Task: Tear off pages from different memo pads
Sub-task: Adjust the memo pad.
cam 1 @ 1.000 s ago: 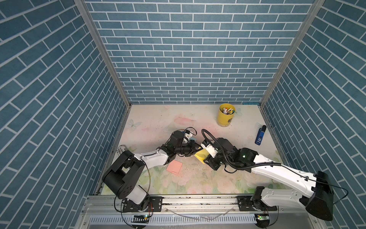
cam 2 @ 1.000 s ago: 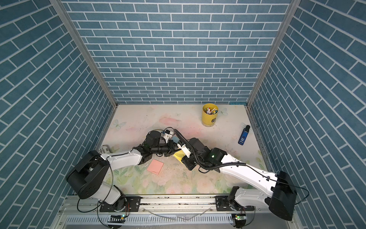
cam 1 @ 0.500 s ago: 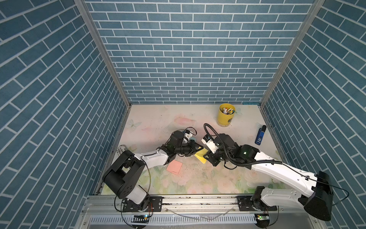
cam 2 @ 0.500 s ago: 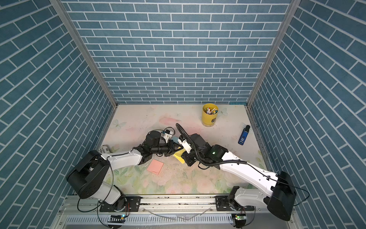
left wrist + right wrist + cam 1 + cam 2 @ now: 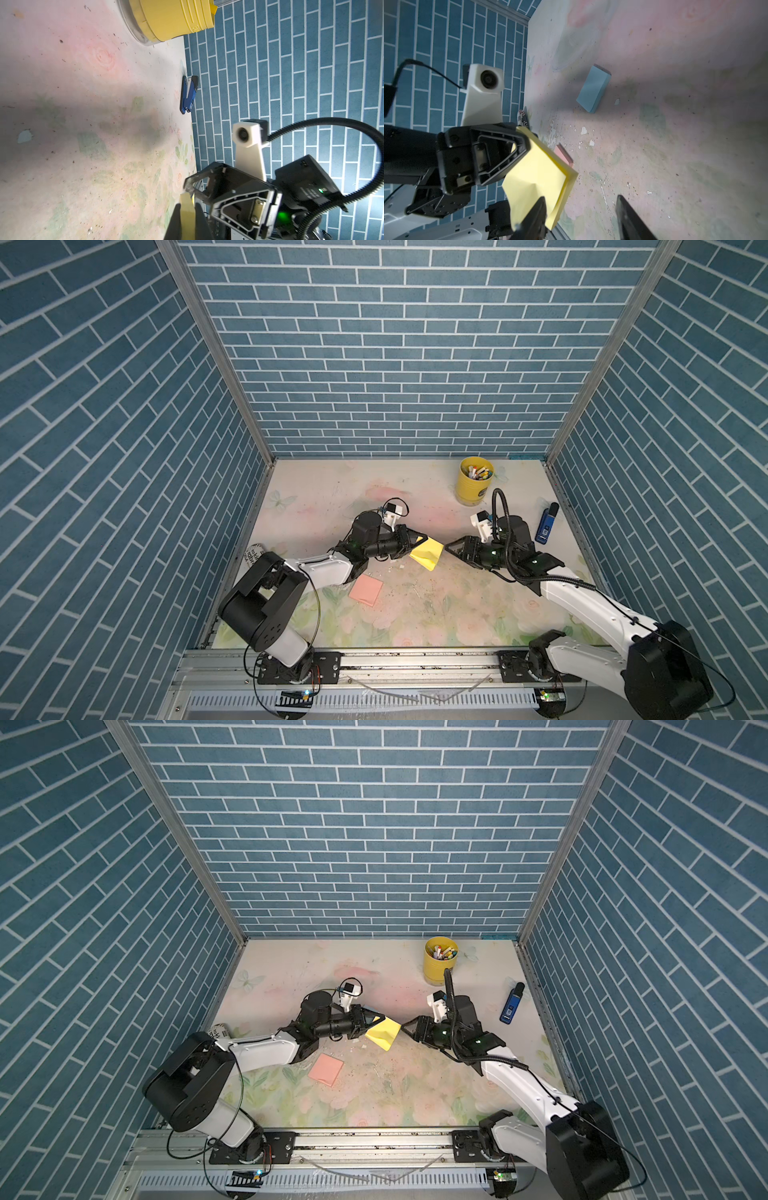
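The job was going on above the bench, and the main risk lay there: the left hand [image 5: 417, 540] was clamped tight on one corner of the yellow pad [image 5: 424, 556], held clear of the surface, so a hard tug on a page could have dragged the whole block out of that small grip. The right hand [image 5: 579, 218] stood half spread, empty, its fingers just short of the pad's lifted top sheet; closing on it might have pinched several pages or creased them. The pink pad [image 5: 365, 590] and blue pad [image 5: 593, 88] lay flat, well apart. The yellow cup [image 5: 473, 485], near the back wall, held small crayon-like sticks. No loose pages showed.
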Robot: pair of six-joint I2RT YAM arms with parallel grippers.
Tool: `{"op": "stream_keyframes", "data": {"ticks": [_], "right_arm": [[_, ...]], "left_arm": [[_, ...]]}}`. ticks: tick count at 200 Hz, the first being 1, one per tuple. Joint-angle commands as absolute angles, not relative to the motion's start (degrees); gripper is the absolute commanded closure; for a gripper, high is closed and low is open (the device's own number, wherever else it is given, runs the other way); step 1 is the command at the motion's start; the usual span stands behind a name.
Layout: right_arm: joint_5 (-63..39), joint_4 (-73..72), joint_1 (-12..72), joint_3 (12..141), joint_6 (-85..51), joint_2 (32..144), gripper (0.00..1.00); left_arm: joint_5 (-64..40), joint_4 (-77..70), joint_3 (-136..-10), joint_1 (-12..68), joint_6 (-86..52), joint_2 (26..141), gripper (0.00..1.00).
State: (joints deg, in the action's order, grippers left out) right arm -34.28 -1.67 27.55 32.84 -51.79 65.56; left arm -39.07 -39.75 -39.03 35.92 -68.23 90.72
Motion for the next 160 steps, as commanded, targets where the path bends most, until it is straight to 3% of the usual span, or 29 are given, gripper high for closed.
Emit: {"op": "stream_keyframes", "data": {"ticks": [1,33,92,152,160], "right_arm": [[-39.59,-18.21,27.25,30.56,-63.97,67.47,0.45],[-40.75,-22.01,27.21,29.26,-65.88,68.83,0.44],[-42.55,-37.39,26.90,26.37,-74.29,73.29,0.51],[-41.45,-36.74,26.39,26.32,-75.50,72.33,0.84],[-41.31,-36.50,26.45,26.44,-75.57,72.25,0.86]], "left_arm": [[-39.35,-46.81,-41.22,37.16,-71.12,92.94,1.00],[-39.63,-53.94,-41.26,38.14,-75.81,96.12,1.00],[-39.19,-52.74,-41.57,38.91,-75.41,95.83,1.00],[-38.66,-55.49,-41.24,38.92,-77.42,96.43,1.00],[-38.50,-56.70,-41.22,38.85,-78.30,96.74,0.94]]}}
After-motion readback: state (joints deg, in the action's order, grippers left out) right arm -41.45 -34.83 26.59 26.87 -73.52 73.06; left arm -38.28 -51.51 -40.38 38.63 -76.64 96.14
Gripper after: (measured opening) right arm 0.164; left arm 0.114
